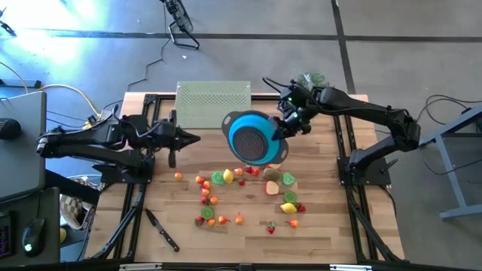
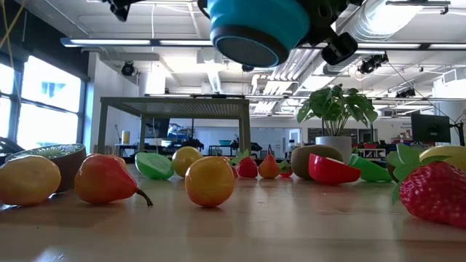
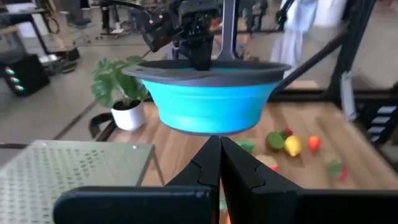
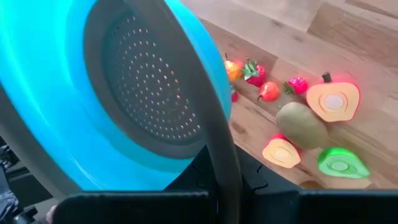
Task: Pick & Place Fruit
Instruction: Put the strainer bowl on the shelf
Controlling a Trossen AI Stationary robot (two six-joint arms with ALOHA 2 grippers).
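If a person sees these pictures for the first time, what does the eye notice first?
First comes the bright blue bowl, held in the air above the table's middle by the right gripper, shut on its rim. Next is the toy fruit, scattered over the wooden table below and in front of the bowl. The left gripper, shut and empty, is moving, to the bowl's left.

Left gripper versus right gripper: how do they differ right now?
The right gripper is shut on the rim of the blue bowl, carrying it in the air above the fruit; the left gripper is shut on nothing. The right gripper reaches in over the middle of the table; the left gripper is moving at the left side, short of the bowl, pointing toward it. Both have their fingers closed.
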